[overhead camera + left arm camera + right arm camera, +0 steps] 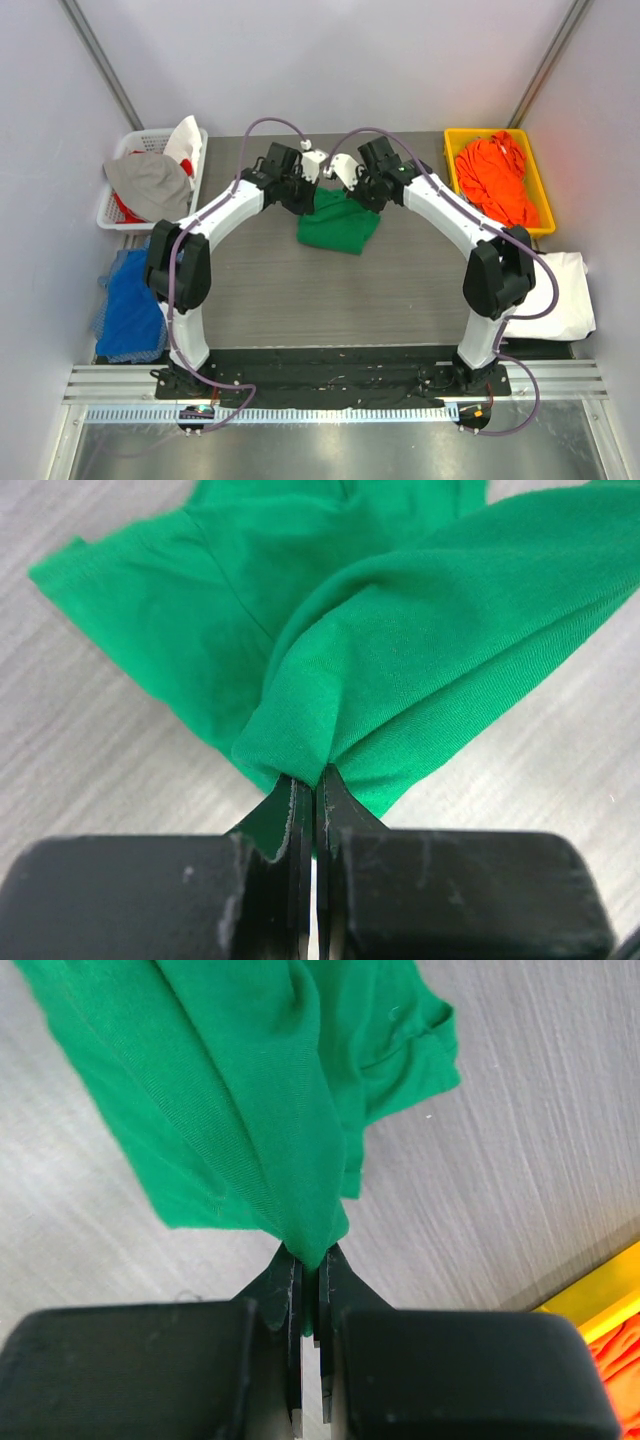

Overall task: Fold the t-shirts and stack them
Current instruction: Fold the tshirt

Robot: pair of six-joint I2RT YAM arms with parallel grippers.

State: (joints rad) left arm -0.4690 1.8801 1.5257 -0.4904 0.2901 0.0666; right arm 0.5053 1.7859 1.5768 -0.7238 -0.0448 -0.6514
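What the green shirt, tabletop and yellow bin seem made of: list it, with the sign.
Green shirt: soft matte knit, probably cotton; fine knit lines, limp folds.
Tabletop: grey wood-grain laminate, it seems; streaked, faint sheen.
Yellow bin: likely moulded plastic; smooth, even colour.

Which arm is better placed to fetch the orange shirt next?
Right, probably: the orange shirt lies in the yellow bin on its side, nearer the right gripper than the left gripper.

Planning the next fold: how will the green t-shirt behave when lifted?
Probably floppy: the green t-shirt bunches into soft folds where the left gripper pinches it. Likely light: the right gripper holds it by one thin pinch. Expect sagging between grips.
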